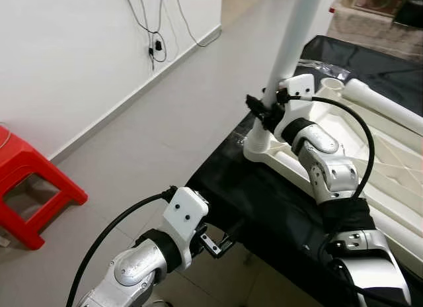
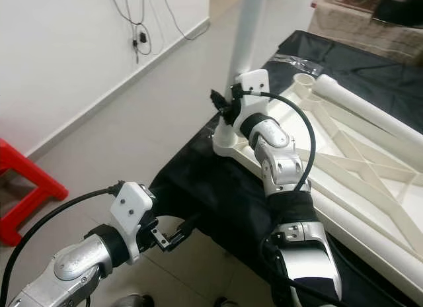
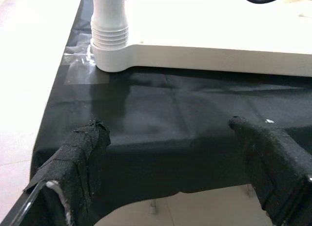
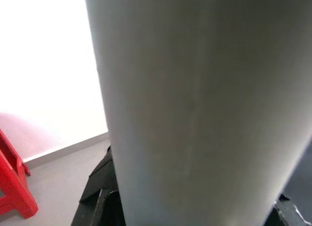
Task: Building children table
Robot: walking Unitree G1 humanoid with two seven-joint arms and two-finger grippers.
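Note:
A white plastic tabletop (image 1: 396,168) lies upside down on a black cloth (image 1: 264,194). One white table leg (image 1: 294,36) stands upright in the near-left corner socket (image 3: 109,60). My right gripper (image 1: 261,108) is shut on this leg just above the socket, and the leg (image 4: 204,109) looms close in the right wrist view. A second white leg (image 1: 383,105) lies across the tabletop's far side beside an empty socket (image 1: 330,85). My left gripper (image 1: 221,244) hovers open at the cloth's front edge, its fingers (image 3: 83,153) spread and holding nothing.
A red plastic stool (image 1: 26,181) stands on the floor at the left. Cables (image 1: 153,49) hang down the white wall. Bare grey floor stretches between the wall and the covered surface. A cloth-draped piece of furniture (image 1: 370,16) stands behind the tabletop.

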